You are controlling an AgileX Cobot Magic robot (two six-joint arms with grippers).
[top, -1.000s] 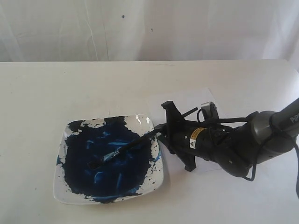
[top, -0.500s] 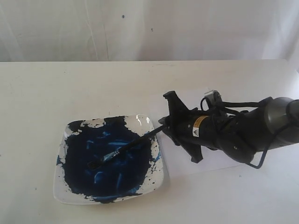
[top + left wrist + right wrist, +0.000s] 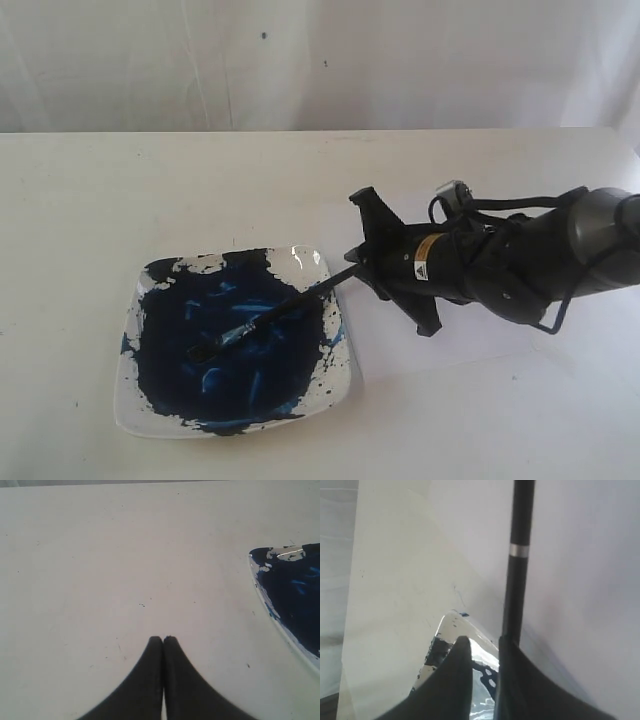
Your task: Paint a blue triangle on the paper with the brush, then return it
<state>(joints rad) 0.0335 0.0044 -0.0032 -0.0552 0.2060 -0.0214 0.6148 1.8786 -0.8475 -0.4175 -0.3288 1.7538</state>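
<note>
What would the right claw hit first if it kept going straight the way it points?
The brush: its handle end lies right at the tips of the right claw. Just past that comes the rim of the paint dish, though the claw's height above it is unclear.

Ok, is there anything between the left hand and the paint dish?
No. In the left wrist view only bare tabletop lies between the shut left hand and the rim of the dish.
</note>
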